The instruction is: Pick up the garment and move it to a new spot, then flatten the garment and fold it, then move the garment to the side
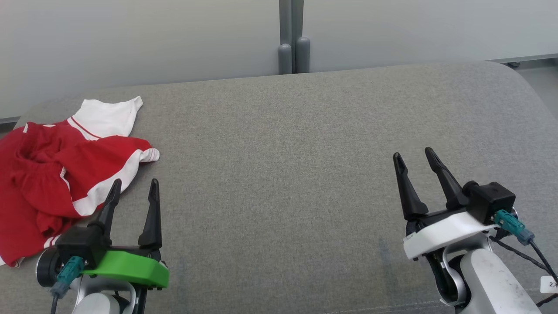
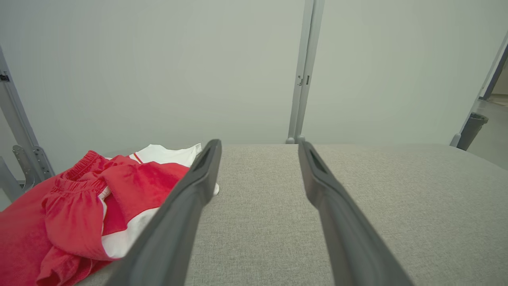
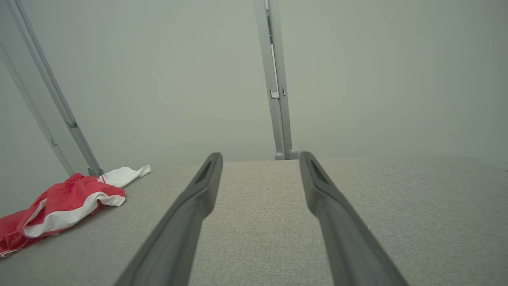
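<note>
A crumpled red and white garment [image 1: 56,174] lies bunched at the left end of the grey fabric surface [image 1: 283,152]. My left gripper [image 1: 135,185] sits at the lower left, open and empty, its left finger just beside the garment's white-striped edge. In the left wrist view the garment [image 2: 79,206] fills the lower left, next to the left finger [image 2: 186,206]. My right gripper [image 1: 412,157] rests far to the right, open with nothing between its fingers. From the right wrist view the garment [image 3: 59,206] lies far off at the left.
The grey cushioned surface stretches wide between the two grippers. A pale wall panel with a grey vertical post [image 1: 293,39] stands behind its far edge. Floor shows past the rounded right corner [image 1: 540,83].
</note>
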{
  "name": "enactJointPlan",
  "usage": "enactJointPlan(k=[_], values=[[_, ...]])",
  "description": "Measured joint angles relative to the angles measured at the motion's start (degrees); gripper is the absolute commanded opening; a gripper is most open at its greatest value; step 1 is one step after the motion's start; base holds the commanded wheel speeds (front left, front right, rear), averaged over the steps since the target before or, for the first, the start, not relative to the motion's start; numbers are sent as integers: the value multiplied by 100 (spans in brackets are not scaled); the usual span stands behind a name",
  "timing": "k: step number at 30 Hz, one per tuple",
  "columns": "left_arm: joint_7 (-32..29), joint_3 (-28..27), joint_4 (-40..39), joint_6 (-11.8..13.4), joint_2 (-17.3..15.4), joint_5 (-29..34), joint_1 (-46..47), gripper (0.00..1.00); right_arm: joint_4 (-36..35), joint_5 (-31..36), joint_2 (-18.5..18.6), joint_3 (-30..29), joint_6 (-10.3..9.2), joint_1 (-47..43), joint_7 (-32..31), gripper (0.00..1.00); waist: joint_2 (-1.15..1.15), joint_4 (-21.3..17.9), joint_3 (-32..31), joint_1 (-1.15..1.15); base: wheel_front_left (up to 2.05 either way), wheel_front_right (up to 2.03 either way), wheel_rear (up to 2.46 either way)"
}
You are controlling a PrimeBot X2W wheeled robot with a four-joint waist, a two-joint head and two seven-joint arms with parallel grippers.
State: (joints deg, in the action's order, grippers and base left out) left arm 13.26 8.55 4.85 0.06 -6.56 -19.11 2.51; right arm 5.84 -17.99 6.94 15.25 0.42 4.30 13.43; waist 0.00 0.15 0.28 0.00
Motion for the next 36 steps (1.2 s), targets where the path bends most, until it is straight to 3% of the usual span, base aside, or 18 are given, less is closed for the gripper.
enactJointPlan(k=[6, 36], values=[[112, 53, -30, -2, -1, 389, 2, 100, -33, 437, -14, 53, 1, 30, 93, 100, 0, -1, 6, 0, 0, 0, 0], [116, -165, 65, -108, 91, 428, 2, 100, -41, 556, -146, -87, 108, 53, 101, 100, 0, 24, 42, 0, 0, 0, 0]])
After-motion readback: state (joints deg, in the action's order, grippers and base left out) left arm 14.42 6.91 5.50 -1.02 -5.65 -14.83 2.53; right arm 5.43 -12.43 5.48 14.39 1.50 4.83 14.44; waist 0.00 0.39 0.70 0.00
